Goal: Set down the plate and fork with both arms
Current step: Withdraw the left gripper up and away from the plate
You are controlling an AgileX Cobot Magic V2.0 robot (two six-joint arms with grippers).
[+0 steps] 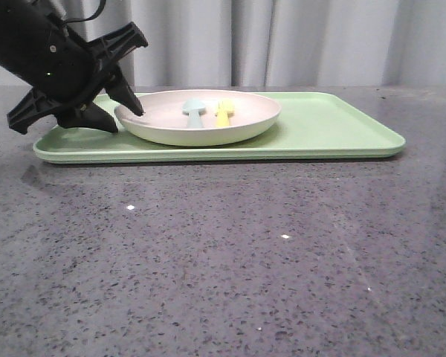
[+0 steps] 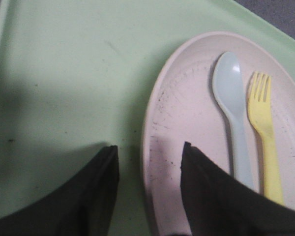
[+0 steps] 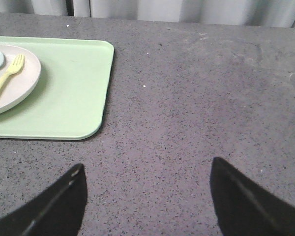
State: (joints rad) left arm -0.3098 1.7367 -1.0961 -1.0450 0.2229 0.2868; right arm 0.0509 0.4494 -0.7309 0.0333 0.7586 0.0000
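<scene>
The counter [image 1: 223, 260] looks like shiny speckled grey stone. The tray [image 1: 334, 126], plate [image 1: 238, 128], fork [image 1: 223, 114] and spoon [image 1: 194, 111] look like smooth, dull plastic. Soft cloth curtains [image 1: 282, 41] hang behind.

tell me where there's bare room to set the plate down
Free: the grey table in front of the tray, and the tray's right half beside the plate. Crowded: the tray's left end, where the left pincer straddles the plate's rim, with fork and spoon inside.
</scene>
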